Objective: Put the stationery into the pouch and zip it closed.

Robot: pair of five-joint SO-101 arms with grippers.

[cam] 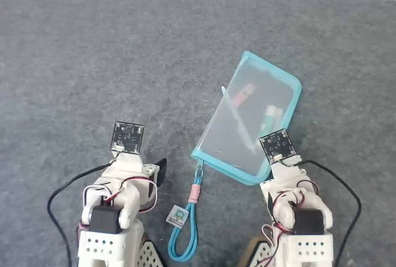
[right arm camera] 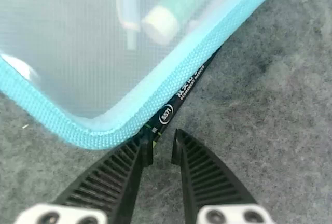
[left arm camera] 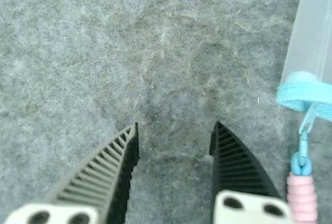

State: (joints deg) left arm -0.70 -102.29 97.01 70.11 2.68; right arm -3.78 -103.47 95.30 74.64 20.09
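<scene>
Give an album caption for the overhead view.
Left arm and right arm face a clear, teal-edged pouch of stationery on grey felt, its cord loop between them.

I count one pouch (cam: 250, 118) and, showing through it, one red pen (cam: 245, 94), one green marker (cam: 270, 116) and one white pen (cam: 238, 118). Outside it: one black pen (right arm camera: 182, 95), one strap (cam: 185, 233), one tag (cam: 177, 216), two arms (cam: 117, 208).

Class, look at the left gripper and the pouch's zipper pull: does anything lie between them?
Nothing visible does. Only bare grey felt lies between the open left gripper and the zipper pull at the corner of the pouch.
</scene>
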